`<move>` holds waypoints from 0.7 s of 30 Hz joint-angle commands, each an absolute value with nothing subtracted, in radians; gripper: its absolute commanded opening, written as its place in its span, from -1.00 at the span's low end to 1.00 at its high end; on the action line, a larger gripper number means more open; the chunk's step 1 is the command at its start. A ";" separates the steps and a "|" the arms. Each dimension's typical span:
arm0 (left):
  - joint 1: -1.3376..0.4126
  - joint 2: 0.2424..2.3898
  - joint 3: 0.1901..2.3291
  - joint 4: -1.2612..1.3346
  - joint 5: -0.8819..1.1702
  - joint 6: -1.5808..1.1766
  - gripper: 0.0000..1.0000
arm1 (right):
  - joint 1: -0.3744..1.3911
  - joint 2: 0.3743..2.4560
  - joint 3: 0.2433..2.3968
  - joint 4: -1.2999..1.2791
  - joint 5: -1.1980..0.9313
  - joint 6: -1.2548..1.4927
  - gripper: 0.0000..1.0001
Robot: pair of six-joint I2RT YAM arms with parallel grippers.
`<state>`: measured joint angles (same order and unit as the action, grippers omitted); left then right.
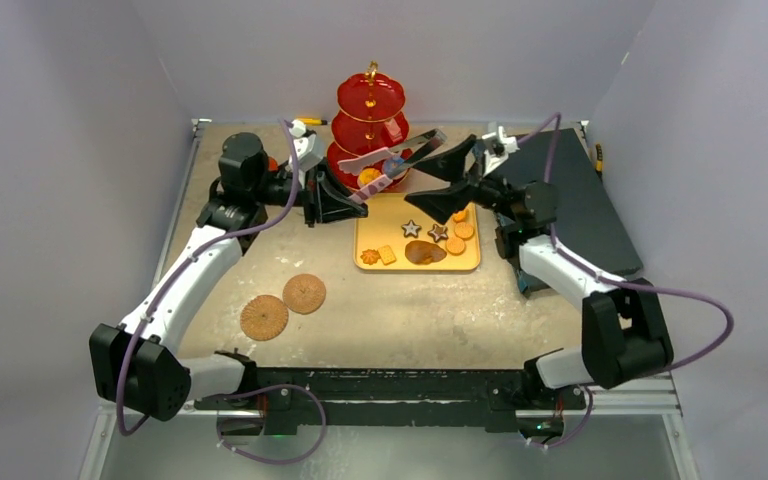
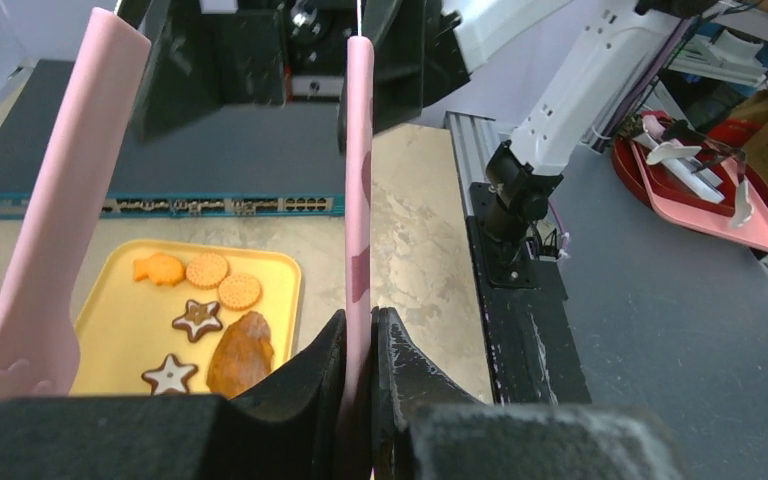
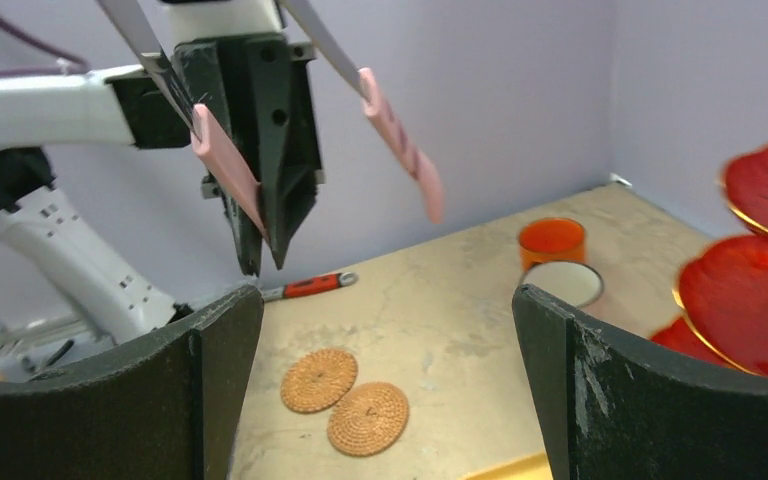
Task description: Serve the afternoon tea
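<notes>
- Biscuits lie on the yellow tray; two pastries sit on the red stand's bottom tier.
- Orange mug and white mug touch on the table.
- Left tool clenches tongs; right tool gapes wide.

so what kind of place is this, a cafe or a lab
Most likely a robotics lab bench, not a cafe: the left arm and right arm are bolted to the table, plain walls box it in, and a network switch lies on it.
</notes>
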<state>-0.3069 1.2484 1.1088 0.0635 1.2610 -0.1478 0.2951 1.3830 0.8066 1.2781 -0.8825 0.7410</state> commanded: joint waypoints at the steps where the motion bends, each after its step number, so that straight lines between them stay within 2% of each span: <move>1: -0.331 1.259 1.185 0.086 1.319 -0.125 -1.00 | 0.340 1.425 0.897 1.463 -0.921 0.736 0.96; 14: -0.363 1.278 1.213 0.017 1.317 -0.052 -1.00 | 0.409 1.551 1.036 1.577 -0.917 0.750 0.96; 21: -0.366 1.288 1.229 0.017 1.303 -0.047 -1.00 | 0.422 1.520 1.023 1.617 -0.998 0.780 0.96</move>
<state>-0.3614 1.2846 1.1748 -0.0063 1.2957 -0.0814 0.4179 1.5631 0.9993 1.5021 -0.9237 0.7601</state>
